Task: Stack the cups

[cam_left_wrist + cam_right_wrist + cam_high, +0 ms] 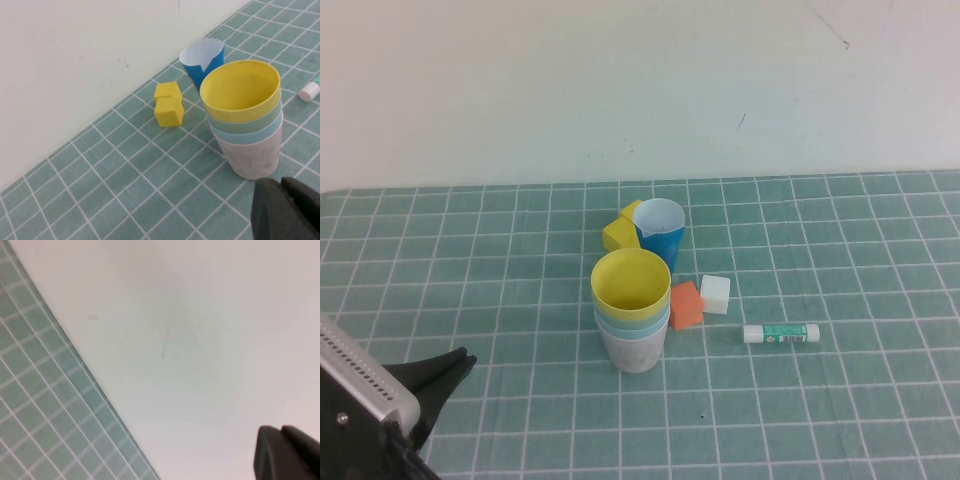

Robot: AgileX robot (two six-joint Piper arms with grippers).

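resting at the near left corner, the left gripper (445, 375) is closed on nothing; ahead and to its right stand the cups (632, 310), nested yellow over green, blue, pink. the right gripper (287, 452), also closed and empty, faces the wall.

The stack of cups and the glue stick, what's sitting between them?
In the high view, the orange cube and white cube lie between the stack of cups and the glue stick.
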